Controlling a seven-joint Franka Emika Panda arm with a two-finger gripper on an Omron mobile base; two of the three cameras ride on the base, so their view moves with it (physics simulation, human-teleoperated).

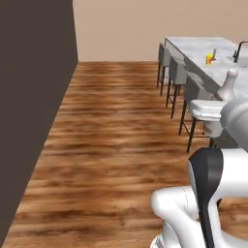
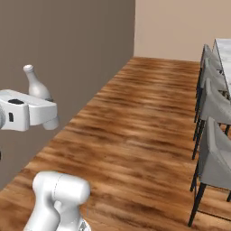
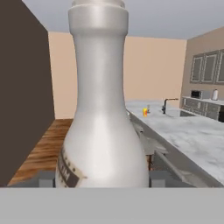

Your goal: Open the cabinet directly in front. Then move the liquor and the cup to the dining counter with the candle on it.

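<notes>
upright, the liquor (image 3: 103,127) sits gripped between the gripper (image 3: 103,178) fingers. beyond it lies the dining counter (image 3: 192,135).

Looking like a home kitchen w/ dining area: long marble dining counter (image 1: 203,53) w/ faucet (image 1: 238,51), grey stools (image 2: 215,155) lining it, wood floor (image 1: 111,145), wall cabinets (image 3: 209,66) + microwave (image 3: 195,94) sitting in bkgd.
</notes>
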